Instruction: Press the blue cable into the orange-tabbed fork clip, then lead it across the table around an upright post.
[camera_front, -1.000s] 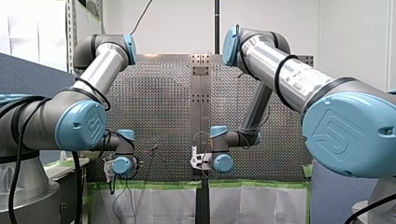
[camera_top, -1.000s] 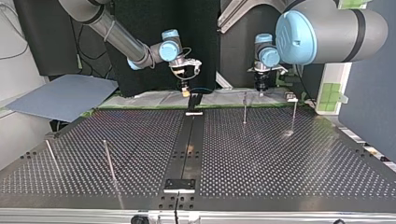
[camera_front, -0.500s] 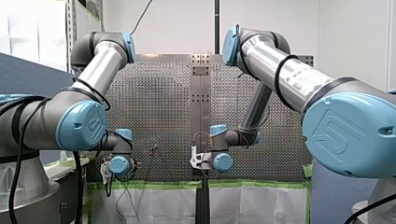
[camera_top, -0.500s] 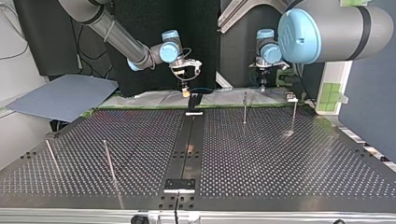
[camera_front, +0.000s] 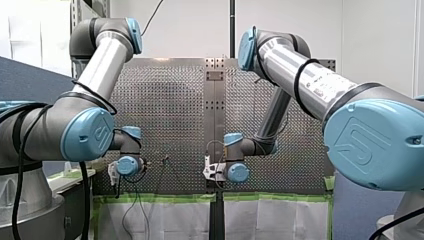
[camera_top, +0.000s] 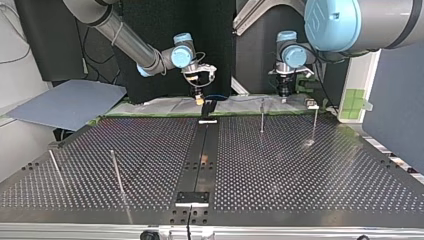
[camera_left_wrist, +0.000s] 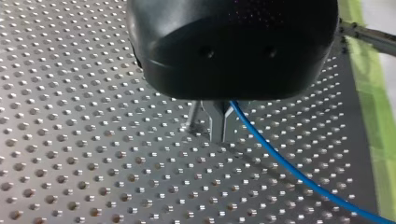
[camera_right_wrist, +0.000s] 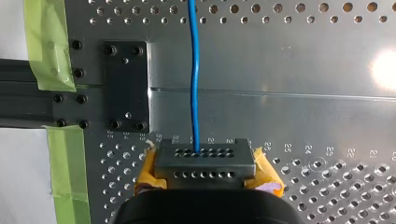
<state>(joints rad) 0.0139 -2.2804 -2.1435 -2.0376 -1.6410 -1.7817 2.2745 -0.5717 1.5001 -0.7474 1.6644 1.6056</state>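
Observation:
In the left wrist view my left gripper (camera_left_wrist: 215, 133) has its metal fingers shut just above the perforated table, and the blue cable (camera_left_wrist: 280, 163) runs out from them across the holes. The top view shows this gripper (camera_top: 284, 95) at the table's far edge, right of centre, close to a thin upright post (camera_top: 261, 116). My right gripper (camera_right_wrist: 205, 161), with yellow pads (camera_right_wrist: 148, 170), is shut on the blue cable (camera_right_wrist: 194, 70), which leads straight ahead of it. It hangs over the centre rail's far end (camera_top: 199, 99). I cannot pick out the orange-tabbed clip with certainty.
More upright posts stand at the top view's right (camera_top: 314, 122) and left (camera_top: 116, 172). A black block (camera_top: 208, 107) sits on the centre rail (camera_top: 200, 155) under my right gripper. A grey-blue board (camera_top: 70, 102) lies off the table's far left. Green tape (camera_right_wrist: 44, 46) lines the edge.
My left arm has shifted toward the top view's right along the far edge, its elbow rising in the front view. My right arm has stayed put.

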